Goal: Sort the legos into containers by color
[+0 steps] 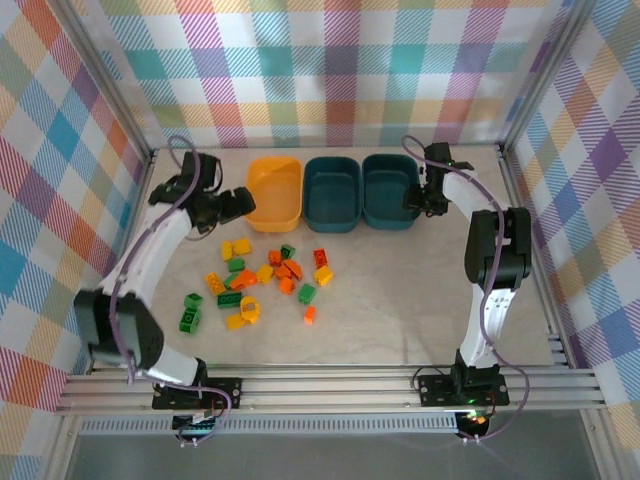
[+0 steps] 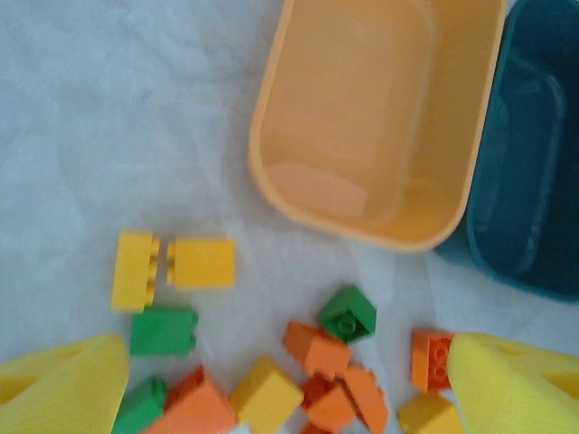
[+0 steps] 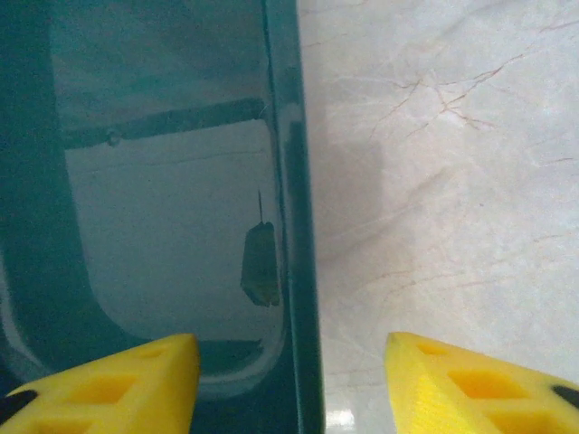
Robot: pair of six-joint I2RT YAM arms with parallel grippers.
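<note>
Legos loose on table, left of centre, long axes mixed; several cut off at the frame edge in left wrist view. Left gripper at pile's 11 o'clock, jaws wide, empty. Beyond, containers in a row 9-to-3, each long axis 6-to-12. Right gripper wide, empty, straddling rightmost bin wall; dark smudge inside unclear

I log three shallow bins standing side by side along the far part of the pale marbled table: a yellow-orange rounded-rectangular plastic bin on the left, a dark teal plastic bin just beside it in the middle, and a second dark teal plastic bin on the right. The small studded plastic bricks in green, yellow and orange-red lie scattered on the table before the left and middle bins, nearer my arms' bases.
</note>
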